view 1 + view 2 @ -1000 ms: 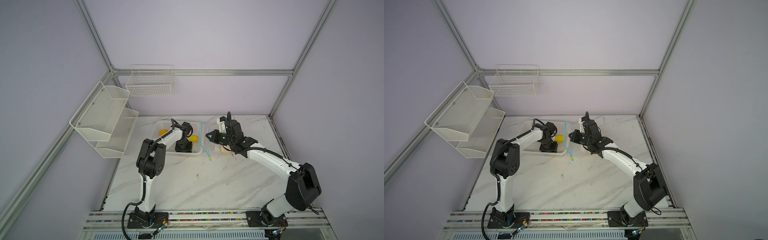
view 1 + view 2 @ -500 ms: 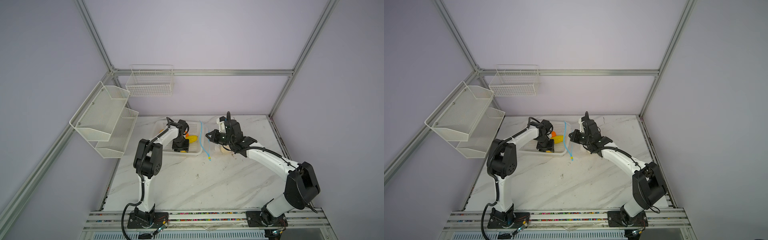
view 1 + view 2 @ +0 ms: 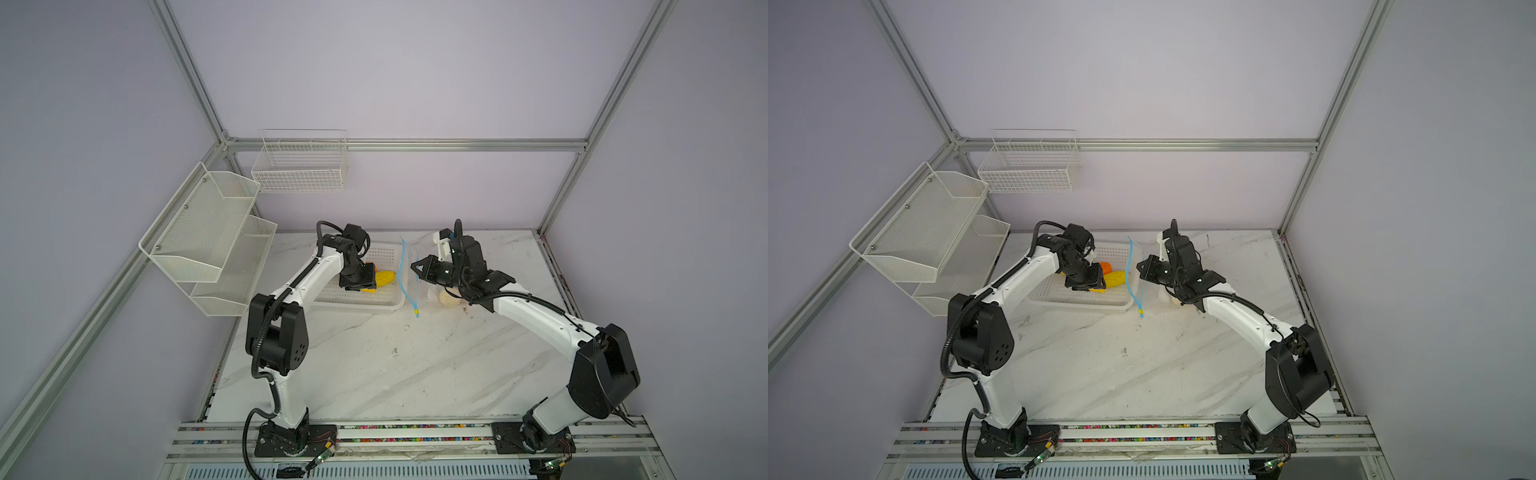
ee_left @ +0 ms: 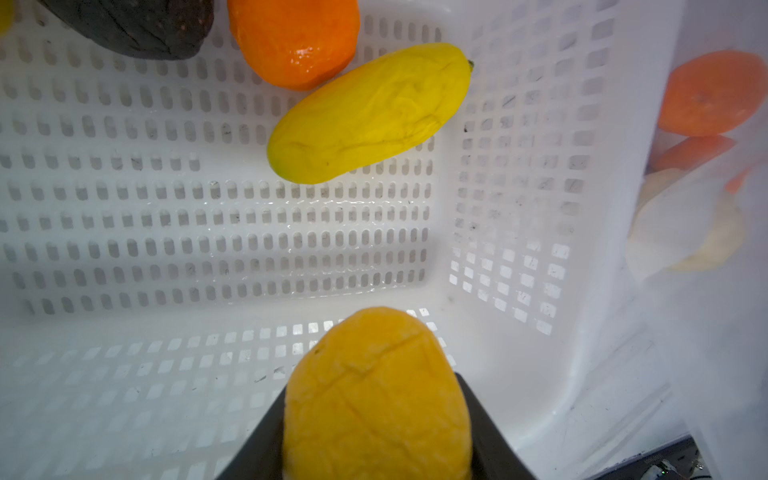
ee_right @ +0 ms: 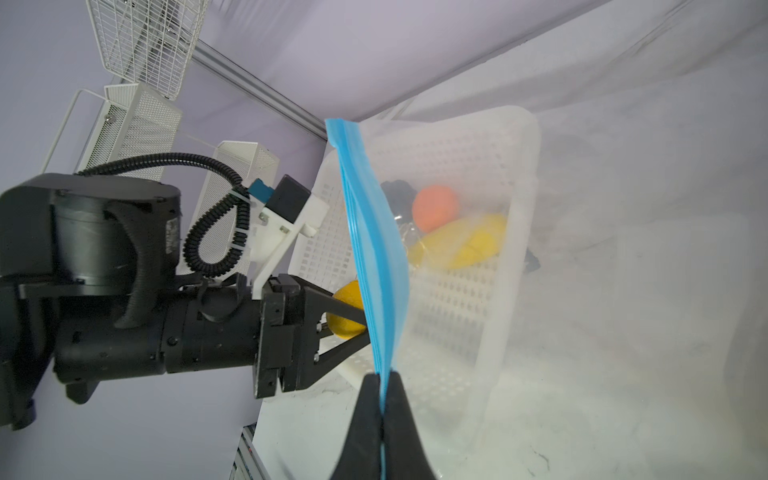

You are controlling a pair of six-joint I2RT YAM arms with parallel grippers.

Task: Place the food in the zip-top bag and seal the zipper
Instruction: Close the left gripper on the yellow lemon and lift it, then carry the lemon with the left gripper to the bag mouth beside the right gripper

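Note:
My left gripper [image 4: 374,384] is shut on a yellow-orange food piece [image 4: 376,399] lifted above the white perforated basket [image 4: 208,232]. Beyond it in the basket lie an elongated yellow food [image 4: 370,116], an orange one [image 4: 295,37] and a dark grey-black one [image 4: 137,20]. My right gripper [image 5: 380,376] is shut on the light-blue zipper [image 5: 370,232] and holds the mouth edge of the clear zip-top bag [image 3: 428,286] upright beside the basket [image 3: 386,253]. A cream food [image 3: 446,297] rests inside the bag. The yellow slider [image 3: 415,311] hangs at the strip's near end.
Two white mesh shelves [image 3: 199,232] hang on the left wall and a wire basket [image 3: 299,166] hangs on the back wall. The marble tabletop [image 3: 395,365] stretches in front of both arms. An orange piece [image 4: 710,93] shows through the bag film.
The left gripper's jaws have narrowed onto the yellow-orange piece and the wrist has shifted slightly left above the basket. The right arm and the bag edge have stayed put.

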